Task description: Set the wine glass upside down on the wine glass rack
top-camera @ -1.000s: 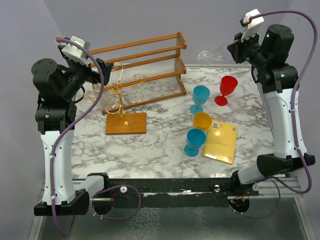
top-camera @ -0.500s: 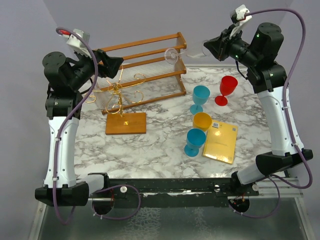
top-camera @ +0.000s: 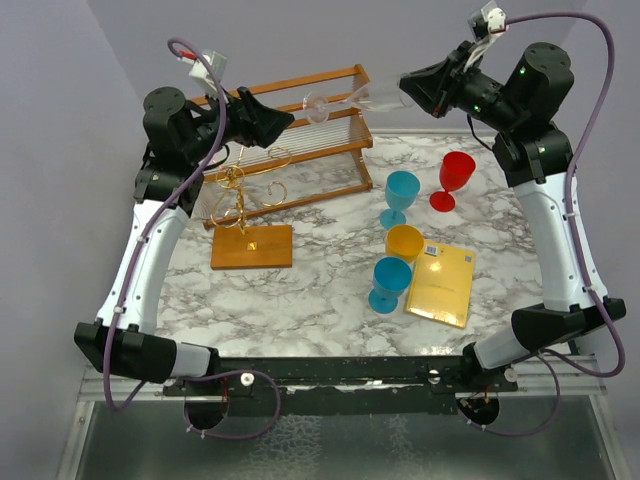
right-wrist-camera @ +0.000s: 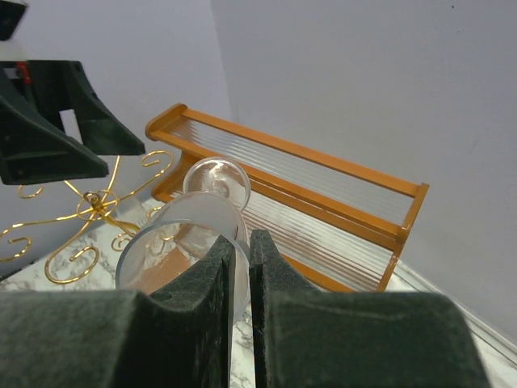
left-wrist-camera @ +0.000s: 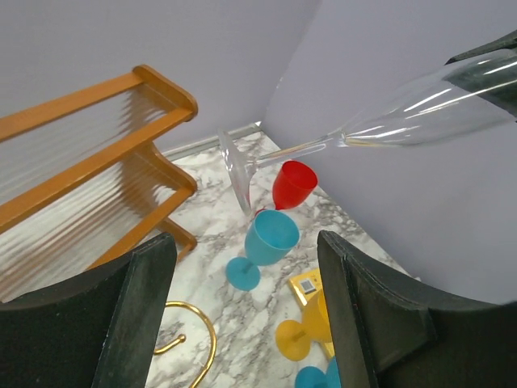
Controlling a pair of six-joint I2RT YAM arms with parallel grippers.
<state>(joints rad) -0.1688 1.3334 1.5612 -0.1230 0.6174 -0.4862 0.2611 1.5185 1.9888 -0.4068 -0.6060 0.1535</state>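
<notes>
in left wrist view, wine glass (left-wrist-camera: pixel 420 109) bowl cut by edge, wine glass rack (left-wrist-camera: pixel 212 339) mostly out of frame

We are two matching arms. The left arm (top-camera: pixel 150 250) and right arm (top-camera: pixel 552 230) each have white tapered links, rounded black joint housings and a black base. A purple cable (top-camera: pixel 550 14) trails back from behind each pair of jaws, past a small white camera block (top-camera: pixel 487 18) mounted just above them. Small green lights (top-camera: pixel 520 72) dot the right arm's joints. Our fingers (left-wrist-camera: pixel 137 315) are matte black wedges.
</notes>
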